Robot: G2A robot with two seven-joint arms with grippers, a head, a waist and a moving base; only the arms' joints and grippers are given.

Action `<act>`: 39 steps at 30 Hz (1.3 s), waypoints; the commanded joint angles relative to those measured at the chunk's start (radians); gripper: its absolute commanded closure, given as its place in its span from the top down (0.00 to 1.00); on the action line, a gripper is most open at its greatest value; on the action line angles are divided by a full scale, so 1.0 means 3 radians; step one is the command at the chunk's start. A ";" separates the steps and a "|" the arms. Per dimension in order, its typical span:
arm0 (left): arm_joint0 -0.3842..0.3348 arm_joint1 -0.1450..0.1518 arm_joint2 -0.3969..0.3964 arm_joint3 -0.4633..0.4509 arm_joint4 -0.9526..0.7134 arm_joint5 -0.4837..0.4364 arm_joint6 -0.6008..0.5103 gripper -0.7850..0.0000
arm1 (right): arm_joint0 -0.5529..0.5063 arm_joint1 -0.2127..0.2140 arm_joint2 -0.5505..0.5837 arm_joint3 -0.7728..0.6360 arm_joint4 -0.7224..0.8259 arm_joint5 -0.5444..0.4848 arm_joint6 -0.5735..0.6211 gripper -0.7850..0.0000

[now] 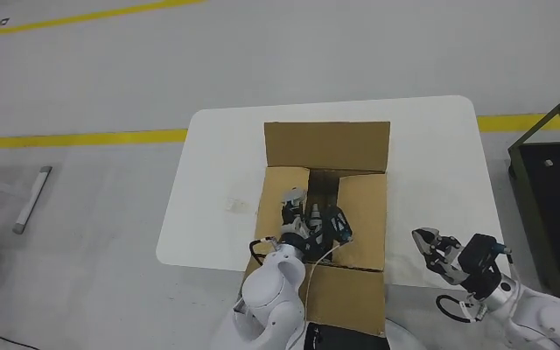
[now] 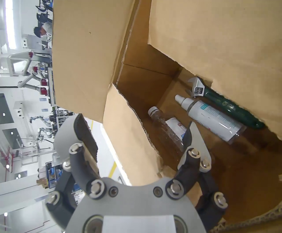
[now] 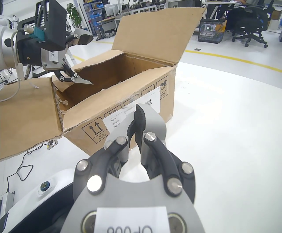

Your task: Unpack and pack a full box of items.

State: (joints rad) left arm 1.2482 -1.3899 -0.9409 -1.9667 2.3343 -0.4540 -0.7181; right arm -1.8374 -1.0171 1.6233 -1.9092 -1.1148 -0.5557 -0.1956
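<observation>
A robotics lab set in an industrial hall. The smooth grey floor (image 1: pixel 105 70) is marked with yellow lines (image 1: pixel 87 138). Other robot arms (image 2: pixel 26 80) stand on frames in rows in the background. Elsewhere there are shelves (image 3: pixel 97 8) of blue bins, office chairs (image 3: pixel 249 26), a computer case (image 3: pixel 208 29) and a potted plant (image 3: pixel 73 13). The white table (image 1: pixel 210 175) stands on open floor.

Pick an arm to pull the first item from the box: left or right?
Left. The left claw is open at the mouth of the box, with the bottle, tube and wrench lying inside ahead of it. The right claw is shut, beside the box over the table.
</observation>
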 commanded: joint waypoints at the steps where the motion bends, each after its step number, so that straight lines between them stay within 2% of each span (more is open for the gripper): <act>1: 0.0011 0.0002 -0.0010 0.0012 0.0079 -0.0004 -0.0008 0.02 | 0.0003 -0.0002 -0.0001 0.0001 -0.0001 0.0000 0.0005 0.00; 9: 0.0059 0.0012 -0.0023 -0.0060 0.0299 -0.0101 0.0061 0.00 | 0.0034 -0.0012 0.0009 0.0007 -0.0025 0.0029 0.0031 0.00; 13: 0.0093 -0.0009 -0.0080 -0.0123 0.0080 0.0011 0.0110 0.00 | 0.0038 -0.0017 0.0026 -0.0004 -0.0020 0.0064 0.0043 0.00; 15: 0.0133 -0.0031 -0.0142 -0.0160 -0.0239 0.0123 0.0109 0.00 | 0.0052 -0.0018 0.0047 -0.0002 -0.0006 0.0068 0.0057 0.00; 19: 0.0106 -0.0047 -0.0190 -0.0207 -0.0368 0.0174 0.0096 0.00 | 0.0079 -0.0020 0.0118 0.0006 0.0050 0.0090 0.0077 0.00; 26: 0.0090 -0.0091 -0.0270 -0.0367 -0.0724 0.0526 0.0158 0.00 | 0.0099 -0.0023 0.0290 -0.0005 0.0182 0.0128 0.0083 0.00; 29: 0.0090 -0.0124 -0.0315 -0.0447 -0.1070 0.0761 0.0143 0.00 | 0.0112 -0.0020 0.0399 -0.0023 0.0280 0.0091 0.0088 0.00; 33: 0.0051 -0.0147 -0.0350 -0.0476 -0.1256 0.0897 0.0132 0.00 | 0.0154 -0.0011 0.0567 -0.0065 0.0418 -0.0026 0.0141 0.00; 37: -0.0008 -0.0158 -0.0415 -0.0434 -0.1399 0.0897 0.0105 0.00 | 0.0200 -0.0004 0.0635 -0.0119 0.0517 -0.0158 0.0214 0.00; 39: -0.0041 -0.0158 -0.0443 -0.0395 -0.1375 0.0882 0.0101 0.64 | 0.0229 -0.0005 0.0613 -0.0153 0.0538 -0.0190 0.0258 0.00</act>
State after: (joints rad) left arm 1.2408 -1.4375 -1.0700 -2.0916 1.9155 -0.1873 -0.6873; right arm -1.7730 -1.0184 1.8115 -1.9509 -0.9556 -0.6101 -0.1251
